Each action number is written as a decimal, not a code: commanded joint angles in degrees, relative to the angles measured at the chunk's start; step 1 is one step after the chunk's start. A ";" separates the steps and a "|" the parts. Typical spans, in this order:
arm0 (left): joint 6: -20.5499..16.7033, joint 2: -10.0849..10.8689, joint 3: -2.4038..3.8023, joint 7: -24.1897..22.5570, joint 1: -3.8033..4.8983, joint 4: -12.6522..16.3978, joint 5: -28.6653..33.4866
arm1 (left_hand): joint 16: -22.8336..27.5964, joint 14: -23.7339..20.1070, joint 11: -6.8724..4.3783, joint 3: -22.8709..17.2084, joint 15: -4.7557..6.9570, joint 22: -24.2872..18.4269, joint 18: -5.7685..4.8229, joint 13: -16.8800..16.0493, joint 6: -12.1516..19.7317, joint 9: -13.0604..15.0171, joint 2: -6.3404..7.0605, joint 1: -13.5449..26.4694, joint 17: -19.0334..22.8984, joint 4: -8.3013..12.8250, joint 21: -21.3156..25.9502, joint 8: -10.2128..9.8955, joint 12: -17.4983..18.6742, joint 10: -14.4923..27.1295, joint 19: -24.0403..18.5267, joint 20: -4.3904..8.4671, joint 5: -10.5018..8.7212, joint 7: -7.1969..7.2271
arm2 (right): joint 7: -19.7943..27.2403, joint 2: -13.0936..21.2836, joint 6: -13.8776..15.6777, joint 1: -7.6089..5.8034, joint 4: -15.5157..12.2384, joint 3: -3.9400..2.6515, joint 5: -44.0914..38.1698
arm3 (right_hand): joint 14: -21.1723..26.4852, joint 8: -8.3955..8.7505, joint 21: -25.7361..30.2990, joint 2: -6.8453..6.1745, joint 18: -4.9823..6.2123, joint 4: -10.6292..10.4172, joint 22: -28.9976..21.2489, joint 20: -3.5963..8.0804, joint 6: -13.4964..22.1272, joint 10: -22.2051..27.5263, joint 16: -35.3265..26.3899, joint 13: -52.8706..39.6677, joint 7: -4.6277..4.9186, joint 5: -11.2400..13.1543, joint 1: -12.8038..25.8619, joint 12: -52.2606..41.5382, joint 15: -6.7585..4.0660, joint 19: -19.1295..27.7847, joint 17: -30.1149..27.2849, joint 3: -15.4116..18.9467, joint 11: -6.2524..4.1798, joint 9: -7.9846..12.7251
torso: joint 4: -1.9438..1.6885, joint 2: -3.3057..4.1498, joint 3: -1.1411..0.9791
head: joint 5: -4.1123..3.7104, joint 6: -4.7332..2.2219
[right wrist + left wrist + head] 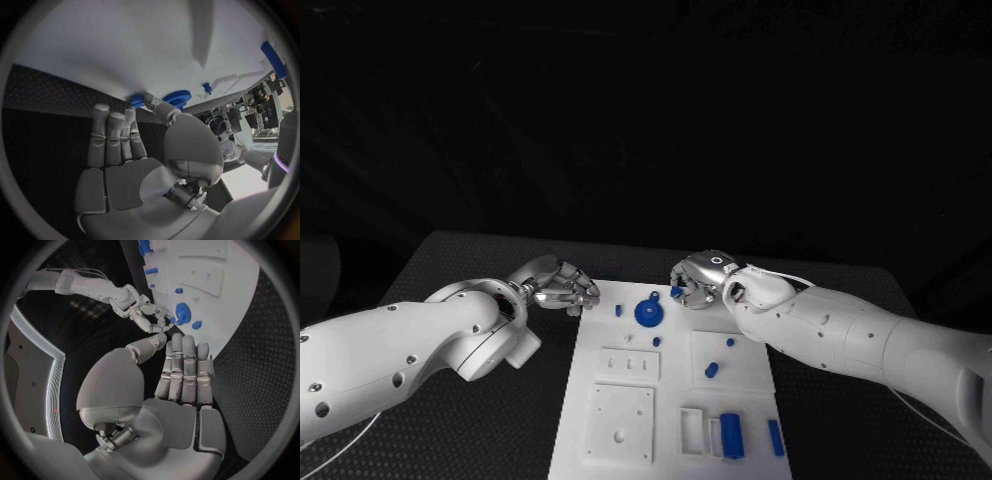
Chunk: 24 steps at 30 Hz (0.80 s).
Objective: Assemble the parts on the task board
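Note:
The white task board (675, 390) lies in the middle of the table, also seen from the wrists (231, 280) (125, 50). A blue gear (648, 313) (183, 312) (178, 96) sits near its far edge. My right hand (707, 275) (134, 145) (147, 315) hovers just right of the gear and pinches a small blue part (675, 292) (137, 100) between thumb and finger. My left hand (560, 285) (181, 375) stays at the board's far left corner, fingers together and bent, thumb apart, holding nothing.
Small blue pegs (619, 310) (711, 370) stand on the board. A blue cylinder (730, 435) and a blue bar (776, 437) lie at its near right. White square plates (620, 420) occupy its near left. Black table mat surrounds the board.

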<state>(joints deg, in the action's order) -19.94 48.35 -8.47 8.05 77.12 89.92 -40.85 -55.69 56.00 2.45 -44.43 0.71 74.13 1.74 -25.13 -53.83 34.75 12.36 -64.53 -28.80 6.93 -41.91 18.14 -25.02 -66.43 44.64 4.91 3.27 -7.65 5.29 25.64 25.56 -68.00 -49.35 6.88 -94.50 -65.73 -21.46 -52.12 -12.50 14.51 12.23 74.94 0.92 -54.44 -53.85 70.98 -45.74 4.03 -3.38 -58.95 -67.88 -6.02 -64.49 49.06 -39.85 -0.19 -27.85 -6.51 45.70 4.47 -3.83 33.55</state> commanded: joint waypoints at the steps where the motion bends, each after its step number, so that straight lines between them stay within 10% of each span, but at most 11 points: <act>1: 0.33 -0.02 0.02 -0.83 0.23 0.07 0.45 | 0.31 0.07 0.20 0.13 -0.45 0.08 -0.26 0.07 0.38 -0.10 -0.25 -0.52 -0.08 -0.12 0.30 0.30 0.32 -0.14 -0.13 0.99 -0.06 0.07 | -0.33 -0.01 -4.03 1.19 0.12 0.73 -1.47 | 0.43 0.37 0.20 -0.02 0.49 -0.29 1.01 0.04 -1.71 0.30 0.01 0.09 2.31 -0.41 0.47 0.20 0.10 0.27 0.06 -0.02 0.31 0.11 | 0.01 0.00 0.03 | -0.07 0.07; 24: 0.19 0.69 -0.04 -6.16 0.22 -0.11 0.98 | 0.47 0.11 0.42 0.14 -0.47 0.16 -0.26 0.23 1.33 -0.47 -0.59 -0.78 -0.19 -0.25 0.60 -0.15 0.88 0.18 -0.07 0.96 -0.05 -0.33 | 0.60 1.95 -2.35 1.30 -3.89 0.84 -0.37 | 0.24 1.76 0.20 2.10 0.49 -4.92 1.15 -0.16 -2.64 0.14 -0.11 0.59 2.38 -5.08 2.79 0.03 0.20 0.06 0.19 -9.28 0.39 0.71 | 0.06 0.05 0.01 | -0.11 -0.06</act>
<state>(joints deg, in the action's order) -19.92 49.02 -8.53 4.23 77.12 89.75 -40.43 -55.46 56.00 2.45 -44.43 0.71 74.24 1.74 -24.96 -52.79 34.35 11.90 -64.99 -28.92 6.93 -41.60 18.14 -24.35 -66.43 44.64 4.91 3.27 -8.04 5.27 27.58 26.51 -67.56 -52.91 7.16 -94.24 -65.32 -19.62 -51.76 -10.38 14.20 7.32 74.94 0.71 -54.39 -53.44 70.96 -45.21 4.10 -8.21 -56.54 -67.83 -5.62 -64.27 49.16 -48.91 0.21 -27.05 -6.43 45.76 4.49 -3.97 33.51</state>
